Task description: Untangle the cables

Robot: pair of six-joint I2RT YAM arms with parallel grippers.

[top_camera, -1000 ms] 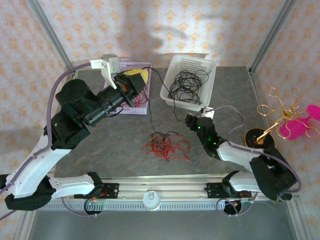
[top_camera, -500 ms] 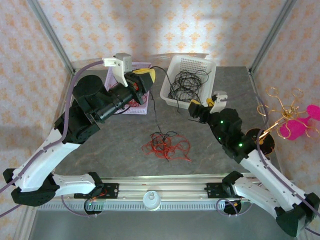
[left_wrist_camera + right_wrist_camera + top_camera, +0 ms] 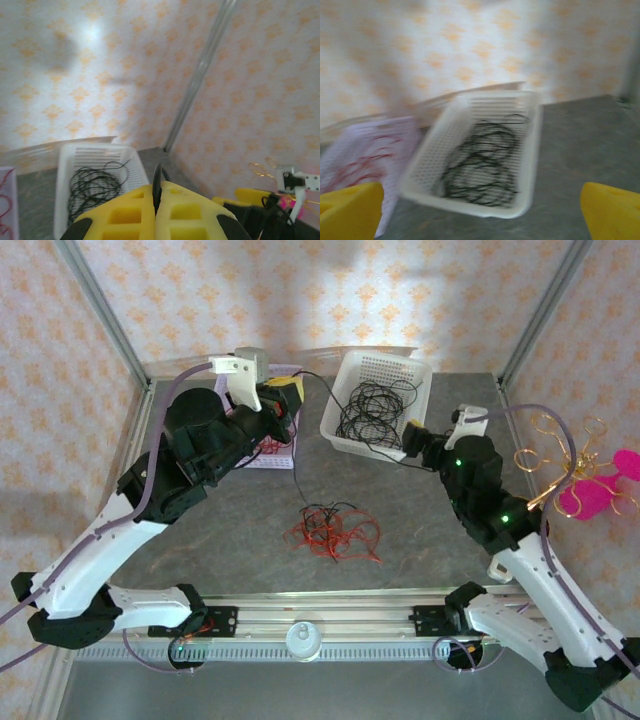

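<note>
Since a second before, our right gripper (image 3: 413, 439) had risen from low over the table (image 3: 220, 530) to the near rim of the white basket (image 3: 338, 432), its fingers spread wide and holding nothing. Our left gripper (image 3: 284, 400) had moved slightly to the right, pinched tight on one black cable (image 3: 159, 176). We judged one black strand sorted. The red and black tangle (image 3: 335, 530) lay mid-table, still to be separated.

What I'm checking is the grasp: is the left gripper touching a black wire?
Touching. The left wrist view shows a black wire pinched between the left gripper's shut yellow fingers.
</note>
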